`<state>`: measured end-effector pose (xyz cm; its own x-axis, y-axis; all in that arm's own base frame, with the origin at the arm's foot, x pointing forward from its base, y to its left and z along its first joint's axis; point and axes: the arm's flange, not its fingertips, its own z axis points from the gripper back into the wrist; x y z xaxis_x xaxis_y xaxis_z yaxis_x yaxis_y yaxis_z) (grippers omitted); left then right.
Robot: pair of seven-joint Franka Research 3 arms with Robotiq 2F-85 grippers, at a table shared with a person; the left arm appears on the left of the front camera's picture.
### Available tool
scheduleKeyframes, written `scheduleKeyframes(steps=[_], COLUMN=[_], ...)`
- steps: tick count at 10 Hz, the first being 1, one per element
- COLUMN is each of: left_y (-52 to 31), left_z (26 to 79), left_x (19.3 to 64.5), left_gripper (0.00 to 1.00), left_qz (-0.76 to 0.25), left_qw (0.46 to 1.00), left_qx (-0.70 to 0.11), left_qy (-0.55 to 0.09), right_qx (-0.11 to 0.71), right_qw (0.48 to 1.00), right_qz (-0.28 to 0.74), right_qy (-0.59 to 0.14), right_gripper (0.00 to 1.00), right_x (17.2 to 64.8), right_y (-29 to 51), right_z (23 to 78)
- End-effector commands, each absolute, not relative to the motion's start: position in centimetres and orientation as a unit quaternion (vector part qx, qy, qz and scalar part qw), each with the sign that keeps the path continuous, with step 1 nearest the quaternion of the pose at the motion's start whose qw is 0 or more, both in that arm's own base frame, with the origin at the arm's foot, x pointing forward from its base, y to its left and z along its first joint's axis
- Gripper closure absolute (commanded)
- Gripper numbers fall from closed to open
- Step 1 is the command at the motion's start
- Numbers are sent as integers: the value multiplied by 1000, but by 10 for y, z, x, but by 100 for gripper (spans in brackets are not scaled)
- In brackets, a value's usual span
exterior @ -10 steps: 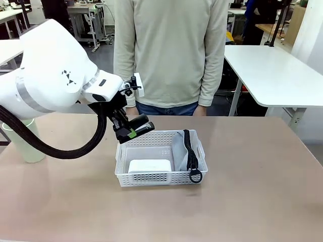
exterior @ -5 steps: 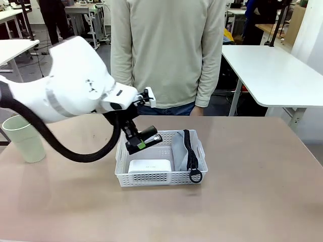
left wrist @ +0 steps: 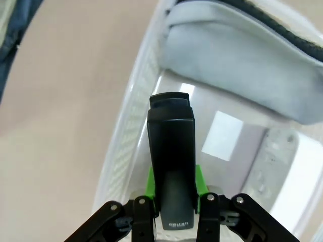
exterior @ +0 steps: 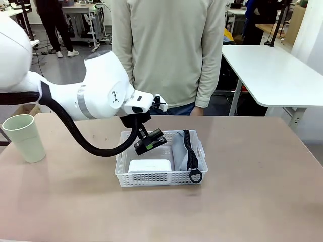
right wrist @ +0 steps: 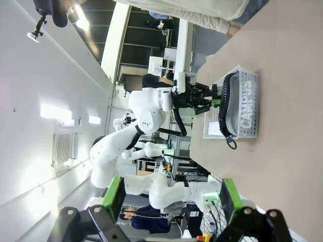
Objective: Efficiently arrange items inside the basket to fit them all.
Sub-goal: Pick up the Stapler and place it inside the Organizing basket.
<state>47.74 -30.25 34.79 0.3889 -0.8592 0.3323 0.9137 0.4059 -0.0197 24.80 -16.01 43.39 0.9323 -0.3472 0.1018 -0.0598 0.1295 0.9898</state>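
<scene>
Surroundings: a person (exterior: 169, 50) in a pale sweater stands at the far edge of the table (exterior: 252, 196), right behind the basket. A pale green cup (exterior: 24, 137) stands upright at the far left of the table, well apart from the basket.
Basket: the white perforated basket (exterior: 151, 178) sits mid-table, long side toward the camera.
Already inside: the grey "CAMPUS" zip pouch (exterior: 179, 150) stands on edge along the right end. Its black strap (exterior: 192, 151) runs over the pouch's top, and the ring hangs over the near rim. The white rounded box (exterior: 149, 166) lies in the near-left corner, against the near wall.
In the way: pouch and box take up the right end and the near-left corner, leaving bare floor in the far-left part.
Left gripper: the left gripper (exterior: 147, 144) reaches in from the left and is tilted down over the far-left part of the basket. Its green pads (left wrist: 150, 182) are clamped on the small black stapler (left wrist: 170, 146).
Stapler: it juts forward from the fingers over the bare floor, beside the far-left wall (left wrist: 126, 136) and near the pouch (left wrist: 237, 85). Whether it touches the floor cannot be told.
Right gripper: the right gripper (right wrist: 170, 196) is well away from the basket (right wrist: 248, 85), its fingers spread wide with nothing between them.
</scene>
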Motion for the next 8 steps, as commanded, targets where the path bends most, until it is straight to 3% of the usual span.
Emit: scheduleKeyframes(steps=[1,7,8], left_y=[-319,-321,-320], left_z=[339,331,331], left_x=[481,478,479], left_gripper=[68,68,11], left_qz=[-536,-547,-544], left_qw=[833,829,831], left_qx=[-85,-79,-69], left_qy=[-111,-88,-88], right_qx=[661,661,661], right_qw=[727,727,727], right_qz=[-104,-104,-104], right_qy=[-158,-158,-158], right_gripper=[0,0,0], right_x=[248,248,248], right_y=[-158,-158,-158], right_z=[439,439,439])
